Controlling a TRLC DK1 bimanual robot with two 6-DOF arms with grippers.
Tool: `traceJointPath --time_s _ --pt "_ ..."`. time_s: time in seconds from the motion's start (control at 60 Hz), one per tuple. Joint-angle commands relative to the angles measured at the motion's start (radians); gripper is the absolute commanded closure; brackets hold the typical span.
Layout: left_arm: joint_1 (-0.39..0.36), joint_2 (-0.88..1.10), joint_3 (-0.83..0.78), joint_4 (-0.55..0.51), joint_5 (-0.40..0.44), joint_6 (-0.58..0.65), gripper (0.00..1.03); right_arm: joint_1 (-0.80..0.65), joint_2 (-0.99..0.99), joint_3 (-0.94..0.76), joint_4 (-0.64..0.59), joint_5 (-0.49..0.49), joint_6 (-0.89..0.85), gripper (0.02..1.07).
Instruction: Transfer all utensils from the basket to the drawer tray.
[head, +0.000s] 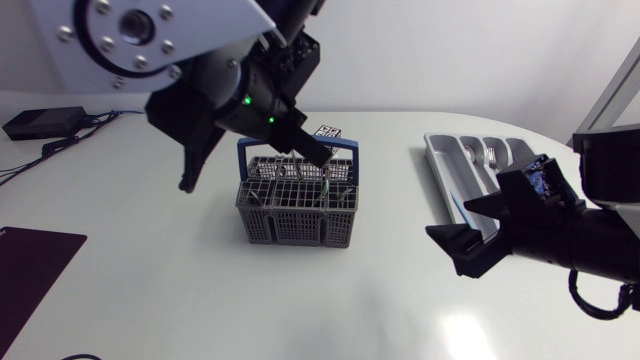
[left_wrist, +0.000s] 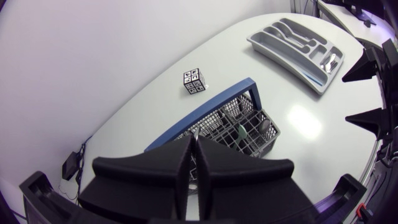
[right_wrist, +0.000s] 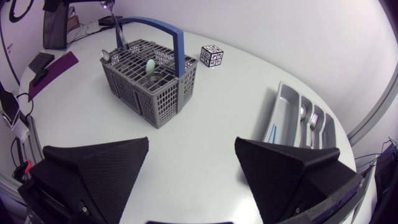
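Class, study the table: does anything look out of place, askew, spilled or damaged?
Nothing stands out. The basket stands upright, the drawer tray lies flat with sorted utensils in its compartments, nothing is spilled. One utensil leans out of the basket only because the left gripper has its jaws shut on it.

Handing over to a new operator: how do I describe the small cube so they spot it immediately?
Find the grey basket with the blue handle mid-table, where the left claw grips a metal utensil. Just behind the basket in the head view, apart from it, sits the small cube. It alone has black-and-white square markings on its faces.
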Motion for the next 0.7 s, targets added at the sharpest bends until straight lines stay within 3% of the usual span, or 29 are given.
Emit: traceJointPath --time_s 0.0,0.133,0.217,0.367,0.467,0.683 --pt "-0.008 -0.052 0.022 -0.015 0.012 -0.012 0.99 0.025 -0.017 0.047 -0.031 -0.002 -0.029 0.07" --pt "0.011 -0.063 0.030 -0.051 0.141 -0.068 0.99 0.044 -0.039 0.077 -0.058 -0.093 -0.024 0.07" --pt "0.038 -0.060 0.046 -0.082 0.268 -0.113 0.99 0.064 -0.039 0.099 -0.058 -0.121 -0.023 0.07" --pt "0.075 -0.009 0.082 -0.139 0.474 -0.168 0.99 0.152 0.006 0.142 -0.054 -0.127 -0.023 0.08" --pt "0.098 0.029 0.105 -0.171 0.603 -0.190 0.99 0.206 0.053 0.160 -0.031 -0.124 -0.018 0.13" --pt "0.120 0.103 0.151 -0.222 0.748 -0.210 0.99 0.290 0.162 0.212 0.012 -0.090 -0.018 0.21"
